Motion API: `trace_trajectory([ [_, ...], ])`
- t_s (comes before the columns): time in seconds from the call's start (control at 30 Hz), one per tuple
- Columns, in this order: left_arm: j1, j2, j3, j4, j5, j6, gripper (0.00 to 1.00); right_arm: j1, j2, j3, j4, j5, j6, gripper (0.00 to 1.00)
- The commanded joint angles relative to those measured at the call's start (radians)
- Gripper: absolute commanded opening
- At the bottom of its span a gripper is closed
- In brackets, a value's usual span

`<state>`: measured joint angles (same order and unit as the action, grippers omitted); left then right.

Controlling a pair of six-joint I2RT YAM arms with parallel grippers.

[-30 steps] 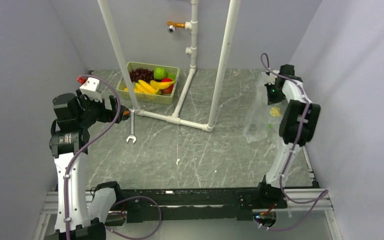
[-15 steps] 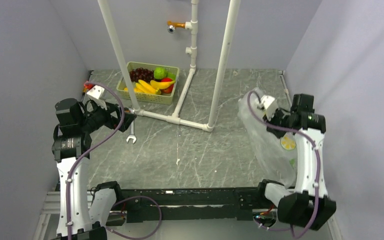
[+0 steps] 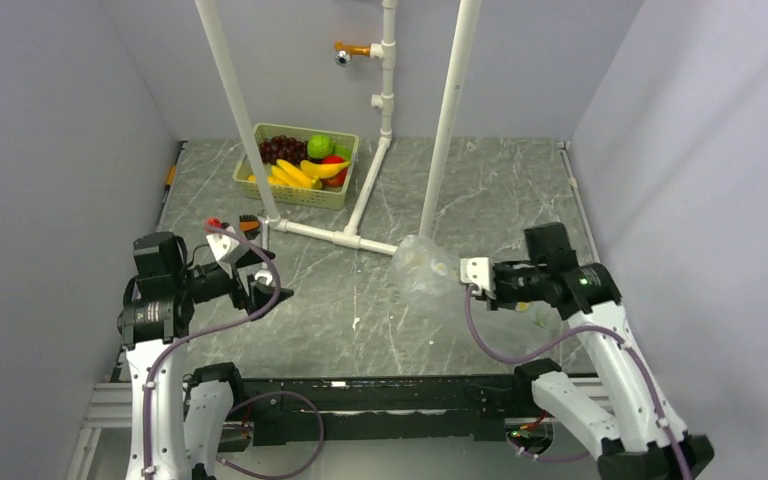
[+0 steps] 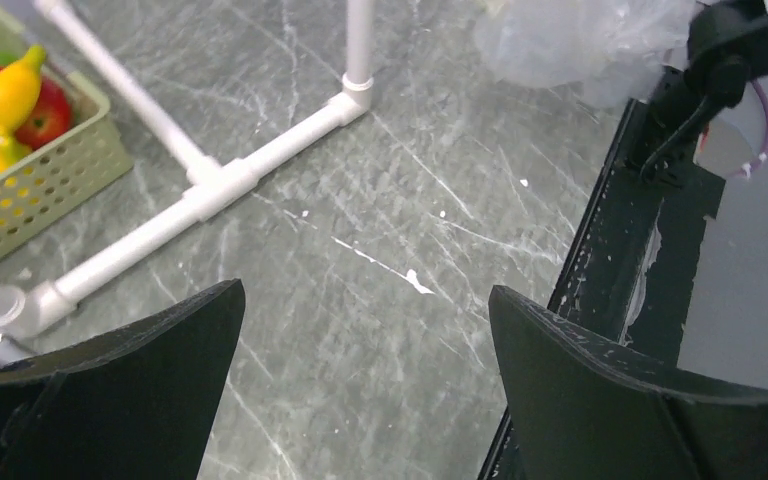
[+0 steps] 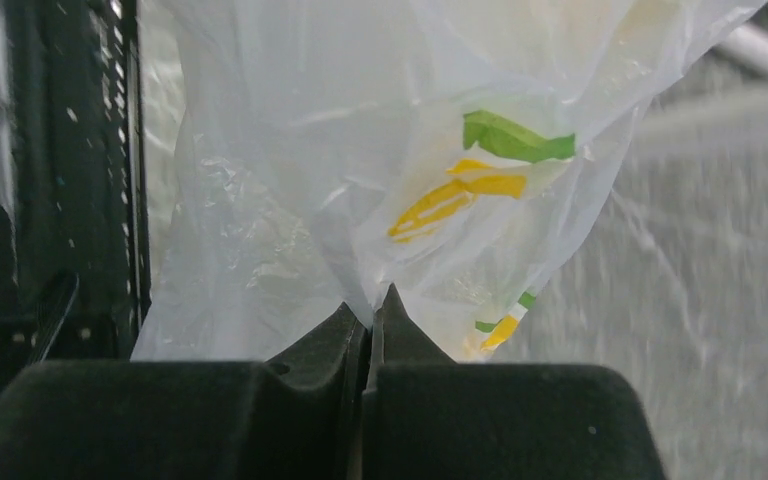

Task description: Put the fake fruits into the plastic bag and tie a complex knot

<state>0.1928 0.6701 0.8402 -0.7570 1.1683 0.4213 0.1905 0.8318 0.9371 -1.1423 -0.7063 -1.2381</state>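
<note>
Since the earlier frame you have been swinging the right gripper in from the right wall, so the plastic bag is now hanging near the middle of the table, just in front of the white pipe frame. The left gripper has been coming in from the left wall to face it. The right gripper is pinching tight on a fold of the bag's film. The left one is standing wide apart with nothing between its fingers, pointing across bare table toward the bag

The task is barely getting started. The fake fruits are all sitting in the pale green basket at the far left, well apart from the bag, and none is showing inside the film. You are still needing to open the mouth, carry each fruit over, then gather and tie the knot, of which nothing is showing yet

The bag is looking thin, crinkly and translucent, collapsing into a soft bundle and carrying yellow and green printed motifs; it is likely to be slipping and folding under any pull. The fruits are looking hard and glossy: curved yellow bananas, a round red one, a green one and a dark knobbly bunch of grapes. The basket is showing a perforated wall, and the table is looking like smooth grey veined stone
</note>
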Motion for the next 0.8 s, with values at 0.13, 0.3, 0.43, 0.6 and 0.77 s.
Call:
trace_trajectory([
  [0.13,-0.058,-0.013,0.070,-0.391,0.187,0.800,0.99,0.376,0.266,0.141,0.280,-0.178,0.161,0.04],
  [0.3,-0.269,0.043,0.134,-0.398,0.045,0.885,0.99,0.508,0.377,0.202,0.293,-0.194,0.122,0.05],
  [0.43,-0.436,0.056,0.113,-0.191,-0.034,0.681,0.99,0.550,0.431,0.227,0.272,-0.210,0.070,0.05],
  [0.6,-0.644,0.081,0.079,-0.001,-0.110,0.504,0.99,0.586,0.452,0.231,0.309,-0.232,0.065,0.07],
  [0.77,-0.734,0.148,0.116,-0.016,-0.115,0.431,0.39,0.593,0.460,0.242,0.343,-0.219,0.089,0.17],
])
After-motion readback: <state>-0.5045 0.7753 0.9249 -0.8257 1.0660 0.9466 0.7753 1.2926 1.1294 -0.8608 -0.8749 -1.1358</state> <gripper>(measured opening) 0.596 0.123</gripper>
